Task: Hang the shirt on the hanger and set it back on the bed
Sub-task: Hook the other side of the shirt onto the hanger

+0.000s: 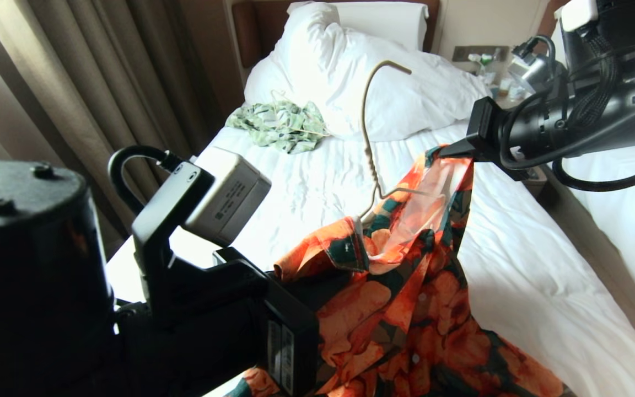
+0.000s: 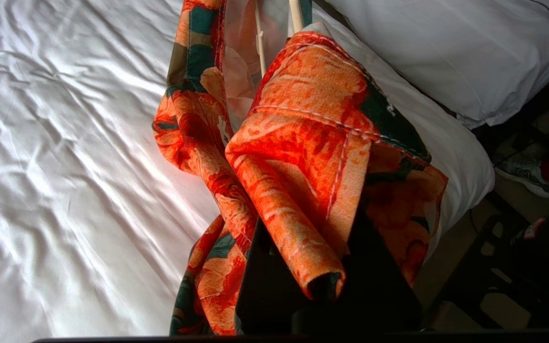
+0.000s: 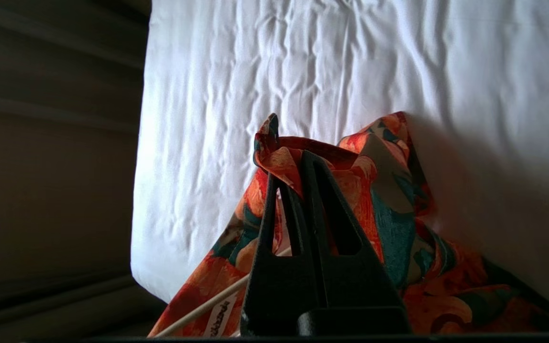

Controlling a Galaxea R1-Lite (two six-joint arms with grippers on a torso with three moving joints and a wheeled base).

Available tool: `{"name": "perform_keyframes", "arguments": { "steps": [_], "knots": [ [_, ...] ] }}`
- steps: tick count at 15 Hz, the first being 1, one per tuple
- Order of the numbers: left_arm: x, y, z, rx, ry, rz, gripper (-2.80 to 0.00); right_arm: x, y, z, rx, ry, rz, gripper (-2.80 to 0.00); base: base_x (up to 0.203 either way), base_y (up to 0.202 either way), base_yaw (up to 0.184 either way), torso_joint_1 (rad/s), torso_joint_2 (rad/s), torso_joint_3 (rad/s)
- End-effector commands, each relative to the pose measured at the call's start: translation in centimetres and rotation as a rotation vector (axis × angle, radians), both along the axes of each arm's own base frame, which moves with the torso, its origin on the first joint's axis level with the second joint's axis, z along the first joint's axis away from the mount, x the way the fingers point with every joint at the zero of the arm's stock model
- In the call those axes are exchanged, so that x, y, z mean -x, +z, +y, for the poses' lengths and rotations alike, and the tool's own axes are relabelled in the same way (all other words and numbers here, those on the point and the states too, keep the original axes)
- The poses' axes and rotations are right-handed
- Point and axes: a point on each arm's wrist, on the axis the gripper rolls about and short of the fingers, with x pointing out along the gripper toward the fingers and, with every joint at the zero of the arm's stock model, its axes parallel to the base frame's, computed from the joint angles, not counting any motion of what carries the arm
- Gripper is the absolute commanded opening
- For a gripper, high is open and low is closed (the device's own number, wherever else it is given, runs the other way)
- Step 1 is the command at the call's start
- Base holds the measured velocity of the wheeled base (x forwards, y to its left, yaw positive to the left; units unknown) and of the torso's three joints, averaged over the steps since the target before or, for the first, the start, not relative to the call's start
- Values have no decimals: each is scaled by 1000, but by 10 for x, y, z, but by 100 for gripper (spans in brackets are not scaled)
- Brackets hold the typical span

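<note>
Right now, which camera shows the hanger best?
The head view: the hanger shows its long hook, twisted neck and one arm going into the shirt. The left wrist view shows only short bits by the collar; the right wrist view shows just one thin rod.

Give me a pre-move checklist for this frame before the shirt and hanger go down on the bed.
1. Right gripper shut on the shirt at its raised edge: ok.
2. Left gripper shut on a fold of the shirt: ok.
3. Hanger inside the shirt, hook standing above the collar: ok.
4. Both hanger shoulders seated in the shirt: cannot tell, fabric hides them.
5. Bed sheet bare beside the shirt for laying it down: ok.
6. Pale green garment lies apart, near the duvet: ok.
</note>
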Motion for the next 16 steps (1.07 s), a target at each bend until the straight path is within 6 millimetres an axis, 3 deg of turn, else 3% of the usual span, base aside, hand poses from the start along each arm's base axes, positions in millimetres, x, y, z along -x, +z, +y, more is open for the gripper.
{"name": "perform_keyframes", "arguments": {
  "steps": [1,7,10,16],
  "knots": [
    [-9,-3,-1,-11,34,3,-280,20,18,8,-28,50,-49,-280,0,0,0,0,0,0],
    [-25,-8,0,92,15,-21,-280,67,44,24,-72,180,-123,-280,0,0,0,0,0,0],
    [-38,-21,-18,174,-36,-58,-280,68,42,25,-36,201,-140,-280,0,0,0,0,0,0],
    [-29,-30,-14,111,-173,20,-280,68,37,15,92,226,-219,-280,0,0,0,0,0,0]
  ]
}}
